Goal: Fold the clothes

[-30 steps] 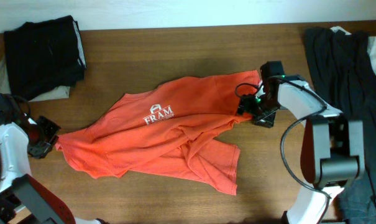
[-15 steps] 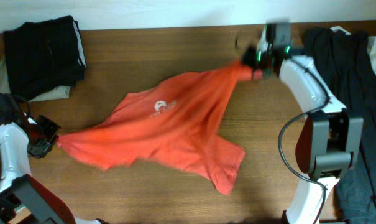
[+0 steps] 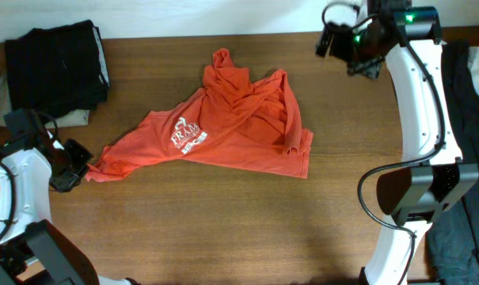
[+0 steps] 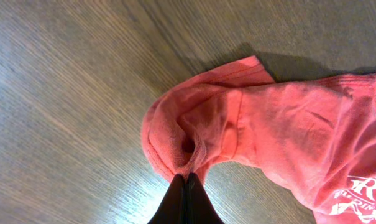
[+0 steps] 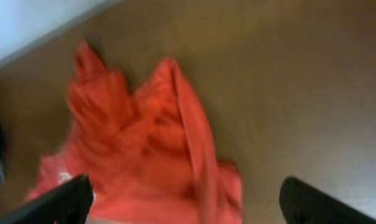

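Observation:
The clothes, an orange-red T-shirt (image 3: 231, 127) with a white logo, lie crumpled on the table's middle, bunched up toward the far edge. My left gripper (image 3: 79, 165) is shut on the shirt's left corner; in the left wrist view the black fingertips (image 4: 186, 182) pinch a fold of the shirt (image 4: 268, 137) at its hem, low over the wood. My right gripper (image 3: 336, 39) hangs high near the far right, off the shirt. Its fingers (image 5: 63, 199) stand wide apart with nothing between them, and the shirt (image 5: 144, 124) shows blurred below.
A stack of black folded garments (image 3: 57, 63) sits at the far left on a pale cloth (image 3: 73, 119). A long dark grey garment (image 3: 433, 79) lies along the right side, by the right arm's base.
The right gripper dragged the shirt's edge toward the far right, let go and rose. The shirt dropped into a heap at the middle. The left gripper shifted slightly inward, still holding its corner.

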